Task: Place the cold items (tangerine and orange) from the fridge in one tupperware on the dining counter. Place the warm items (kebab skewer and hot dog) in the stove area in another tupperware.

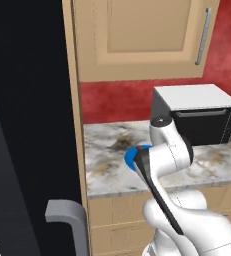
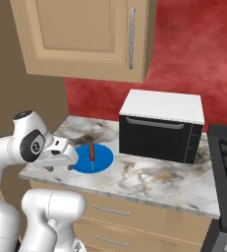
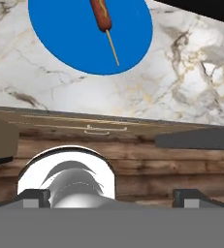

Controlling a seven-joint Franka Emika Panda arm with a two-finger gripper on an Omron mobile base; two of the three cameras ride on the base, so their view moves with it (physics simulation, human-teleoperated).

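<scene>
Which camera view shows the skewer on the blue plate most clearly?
The hand view: the kebab skewer lies unobstructed on the blue plate, stick visible. The right base view shows it small; in the left base view the arm hides all but the plate's edge and the skewer's red end.

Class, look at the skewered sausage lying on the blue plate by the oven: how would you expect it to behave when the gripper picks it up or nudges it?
The skewered sausage is round in section and lies flat on the blue plate, so a nudge would probably roll it. Its thin stick looks stiff but hard to pinch; the meat offers a wider grip. It likely hangs meat-end down if held by the stick.
</scene>
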